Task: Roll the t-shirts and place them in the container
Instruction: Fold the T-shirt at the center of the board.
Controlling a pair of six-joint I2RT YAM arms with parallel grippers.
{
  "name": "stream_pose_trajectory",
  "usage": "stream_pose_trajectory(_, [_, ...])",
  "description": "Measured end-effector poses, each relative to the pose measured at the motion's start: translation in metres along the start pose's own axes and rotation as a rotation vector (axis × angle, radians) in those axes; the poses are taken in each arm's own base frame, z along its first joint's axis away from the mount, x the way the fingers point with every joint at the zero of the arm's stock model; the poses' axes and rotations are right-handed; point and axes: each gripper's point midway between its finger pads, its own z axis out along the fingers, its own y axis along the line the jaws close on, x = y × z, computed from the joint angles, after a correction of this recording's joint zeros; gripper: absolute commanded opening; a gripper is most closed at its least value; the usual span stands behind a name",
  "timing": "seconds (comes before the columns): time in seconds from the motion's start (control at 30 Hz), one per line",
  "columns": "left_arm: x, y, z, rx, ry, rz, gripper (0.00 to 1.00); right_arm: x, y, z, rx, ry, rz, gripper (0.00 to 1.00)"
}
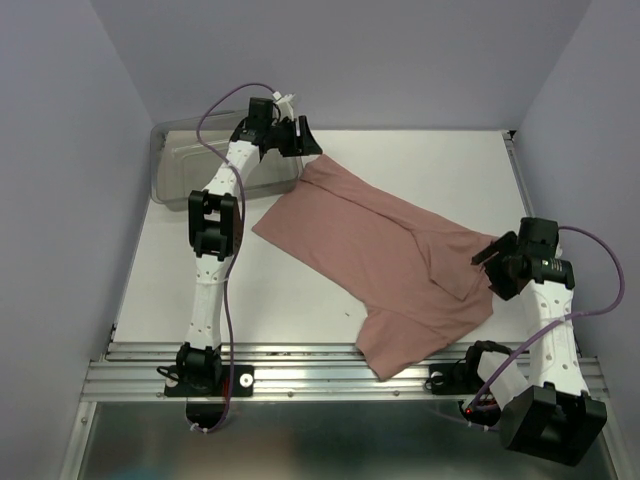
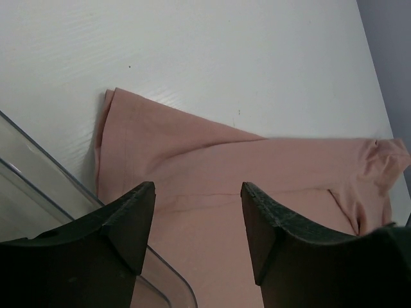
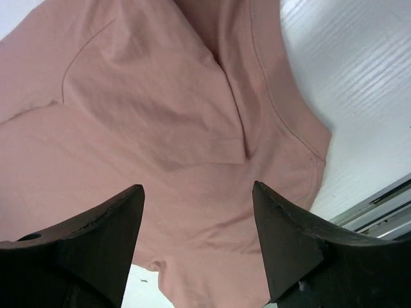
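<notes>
Fabric of the dusty-pink t-shirt point(image 1: 390, 260) lies spread in a diagonal band across the white table point(image 1: 440, 165). It runs from a far-left corner beside the clear bin point(image 1: 180, 165) to the table's near edge, right of centre. The left gripper point(image 1: 298, 138) hovers at that far-left corner, by the bin's right rim. Its jaws are apart with nothing between them, and the wrist view shows cloth lying below the gap. The right gripper point(image 1: 488, 258) sits at the shirt's right end, by a folded-over sleeve. It is likewise spread wide and empty, with pink cloth beneath its fingers.
</notes>
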Motion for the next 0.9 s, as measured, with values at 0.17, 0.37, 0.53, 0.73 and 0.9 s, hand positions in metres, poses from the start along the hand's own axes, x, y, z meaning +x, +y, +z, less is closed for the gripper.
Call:
stream_pose_trajectory(0.17, [-0.002,-0.002,-0.001,0.009,-0.004,-0.001,0.67,-0.005,-0.007,0.001,0.048,-0.02,0.004,0.69])
stream_pose_trajectory(0.37, [-0.002,-0.013,0.004,0.024,-0.005,0.016,0.23,-0.026,-0.007,0.017,0.114,-0.07,-0.004,0.47])
stream_pose_trajectory(0.53, [0.007,-0.029,0.017,0.031,0.014,0.038,0.0,-0.041,0.001,0.041,0.133,-0.08,-0.014,0.33])
stream_pose_trajectory(0.73, [0.024,-0.055,0.038,0.035,0.043,0.073,0.0,-0.05,0.009,0.084,0.152,-0.057,-0.039,0.29])
stream_pose_trajectory(0.9, [0.035,-0.069,0.051,0.018,0.053,0.11,0.0,-0.049,0.01,0.113,0.17,-0.027,-0.052,0.27])
